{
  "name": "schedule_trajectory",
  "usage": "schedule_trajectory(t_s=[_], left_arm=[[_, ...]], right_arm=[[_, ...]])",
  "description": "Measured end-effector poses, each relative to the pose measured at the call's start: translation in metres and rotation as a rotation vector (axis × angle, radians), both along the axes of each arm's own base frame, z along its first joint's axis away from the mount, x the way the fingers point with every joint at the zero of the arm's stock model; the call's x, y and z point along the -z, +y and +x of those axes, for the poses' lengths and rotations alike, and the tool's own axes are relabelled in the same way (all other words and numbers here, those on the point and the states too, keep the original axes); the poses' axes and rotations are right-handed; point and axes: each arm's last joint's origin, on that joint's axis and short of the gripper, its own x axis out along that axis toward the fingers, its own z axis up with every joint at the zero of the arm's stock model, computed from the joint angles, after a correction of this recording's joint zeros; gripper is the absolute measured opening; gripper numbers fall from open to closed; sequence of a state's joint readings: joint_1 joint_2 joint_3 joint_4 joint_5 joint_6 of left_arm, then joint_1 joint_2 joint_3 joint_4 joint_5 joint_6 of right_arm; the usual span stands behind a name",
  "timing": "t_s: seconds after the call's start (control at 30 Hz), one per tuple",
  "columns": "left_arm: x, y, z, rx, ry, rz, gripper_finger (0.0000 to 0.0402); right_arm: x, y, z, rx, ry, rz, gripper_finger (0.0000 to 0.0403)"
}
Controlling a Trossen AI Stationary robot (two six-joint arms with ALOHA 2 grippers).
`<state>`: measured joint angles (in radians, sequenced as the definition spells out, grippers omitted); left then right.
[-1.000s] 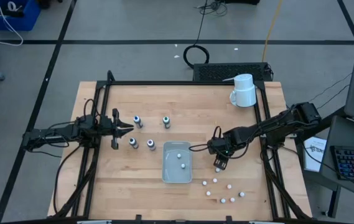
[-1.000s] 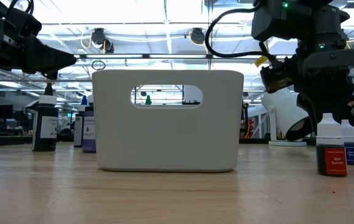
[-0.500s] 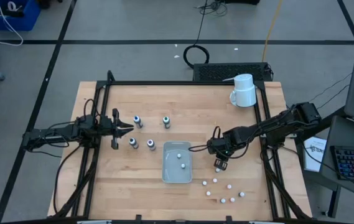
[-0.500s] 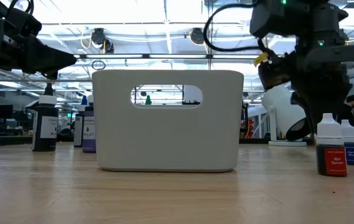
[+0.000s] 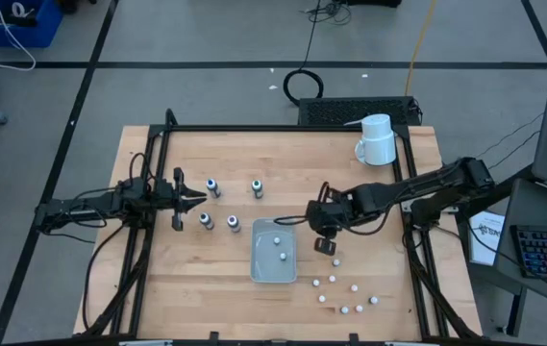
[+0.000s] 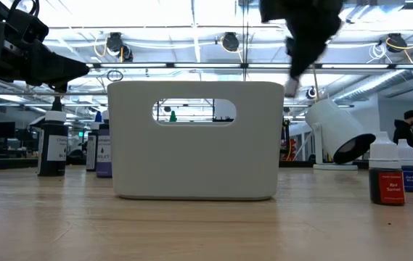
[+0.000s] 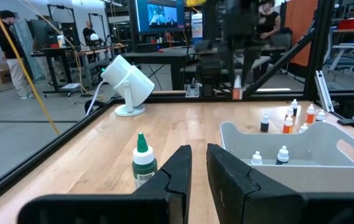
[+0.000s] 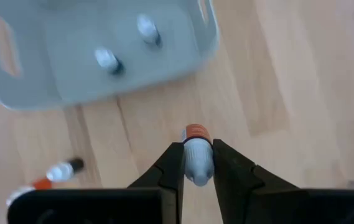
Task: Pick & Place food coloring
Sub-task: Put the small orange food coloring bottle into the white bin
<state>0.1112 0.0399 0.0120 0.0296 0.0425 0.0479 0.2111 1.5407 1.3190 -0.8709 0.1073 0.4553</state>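
Note:
My right gripper (image 5: 327, 244) hovers beside the right wall of the white bin (image 5: 257, 269) and is shut on a tiny white-capped, orange-bodied food coloring bottle (image 8: 195, 149). The low view shows it high at the bin's upper right corner (image 6: 293, 83). Two bottles (image 8: 107, 60) lie inside the bin. A few dark-capped bottles (image 5: 212, 186) stand on the table left of the bin. Several white-capped ones (image 5: 332, 280) stand at its near right. My left gripper (image 5: 192, 200) points level, slightly open, just left of the dark-capped bottles and touches nothing. My right gripper pinches the bottle by its white cap end (image 8: 195, 165) between its two fingers, which come from above and point down. The orange body (image 8: 195, 132) hangs below the fingertips. The bottle is lifted clear of the table.
A white lamp stands at the far right of the table. A black frame (image 5: 283, 128) runs along the table's far and side edges. Bare wood lies between the bin and the lamp.
My right gripper has risen off the table near the white-capped bottles and moved toward the table's left, up to the bin's right wall. It carries the small bottle, now lifted clear.

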Motion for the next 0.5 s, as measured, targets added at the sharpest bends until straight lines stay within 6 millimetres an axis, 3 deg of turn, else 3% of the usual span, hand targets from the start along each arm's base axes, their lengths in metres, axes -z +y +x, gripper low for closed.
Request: schedule_trajectory(t_s=[0.13,0.5], left_arm=[[0.0,0.0,0.0,0.0,0.0,0.0,0.0058],[0.0,0.0,0.0,0.0,0.001,0.0,0.0058]], right_arm=[[-0.009,0.004,0.021,-0.078,-0.022,-0.03,0.0049],[0.0,0.017,0.097,-0.334,0.109,-0.085,0.0049]])
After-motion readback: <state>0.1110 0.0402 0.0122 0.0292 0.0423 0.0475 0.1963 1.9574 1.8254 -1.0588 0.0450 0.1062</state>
